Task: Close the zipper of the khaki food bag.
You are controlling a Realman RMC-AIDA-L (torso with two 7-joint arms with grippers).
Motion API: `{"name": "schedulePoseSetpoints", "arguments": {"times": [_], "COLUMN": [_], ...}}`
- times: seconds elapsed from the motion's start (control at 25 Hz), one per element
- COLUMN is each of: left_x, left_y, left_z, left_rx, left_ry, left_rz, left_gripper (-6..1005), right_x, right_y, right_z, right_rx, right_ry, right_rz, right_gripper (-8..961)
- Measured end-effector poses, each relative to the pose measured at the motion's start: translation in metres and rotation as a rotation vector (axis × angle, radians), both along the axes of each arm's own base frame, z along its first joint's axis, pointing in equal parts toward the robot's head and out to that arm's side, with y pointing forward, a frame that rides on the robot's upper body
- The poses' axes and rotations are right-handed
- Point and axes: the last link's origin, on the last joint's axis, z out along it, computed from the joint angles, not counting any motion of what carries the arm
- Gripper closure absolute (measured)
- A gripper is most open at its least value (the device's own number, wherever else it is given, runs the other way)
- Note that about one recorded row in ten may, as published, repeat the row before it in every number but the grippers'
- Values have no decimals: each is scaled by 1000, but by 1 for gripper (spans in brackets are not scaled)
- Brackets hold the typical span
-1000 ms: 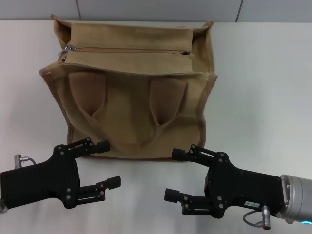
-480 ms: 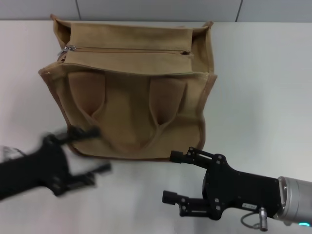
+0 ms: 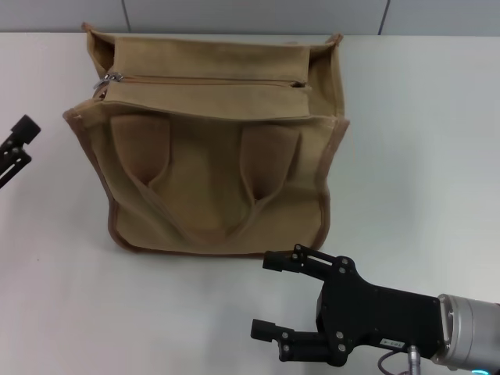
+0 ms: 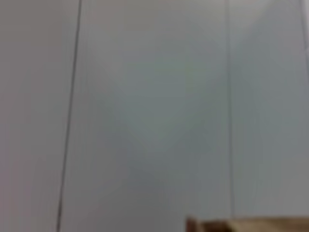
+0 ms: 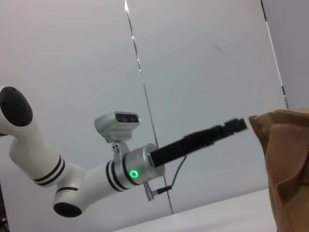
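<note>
The khaki food bag lies on the white table with its handles toward me. Its zipper runs along the far top panel, and the silver slider sits at the left end. My left gripper has come in from the left edge, level with the bag's upper left corner and apart from it, fingers open and empty. Seen from the right wrist, the left gripper reaches toward the bag's edge. My right gripper hovers open and empty just in front of the bag's near right corner.
The white table stretches to the right of the bag and in front of it on the left. A grey panelled wall stands behind. The left wrist view shows mostly wall, with a corner of the bag at its edge.
My left arm swung away from the bag's near left corner, out to the far left and farther back. My right gripper drew slightly toward me and to the left.
</note>
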Motion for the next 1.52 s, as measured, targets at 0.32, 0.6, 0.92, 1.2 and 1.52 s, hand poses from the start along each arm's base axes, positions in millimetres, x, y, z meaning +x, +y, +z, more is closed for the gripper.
{"name": "schedulePoseSetpoints", "arguments": {"times": [0.32,0.6,0.92,1.2,1.52], "left_x": [8,22,19,15,12], "left_y": [25,46,47,47,41], "left_z": [-20,-29,-26,-35,-39], "left_rx": [-69,-58,75,21,-105], "left_ry": [101,120,54,95,196], "left_rz": [-16,-59,-6,18,-27], "left_gripper": [219,221,223,225,227], "right_x": [-2,-3,-1,-2,-1], "right_y": [-1,-3,-7,-7,-7], "right_z": [0,-2,-2,-2,-2], "right_rx": [-2,-7,-5,-2,-1], "right_ry": [9,21,22,22,22], "right_rz": [2,-2,-10,-6,-7], "right_gripper": [119,119,118,118,118]}}
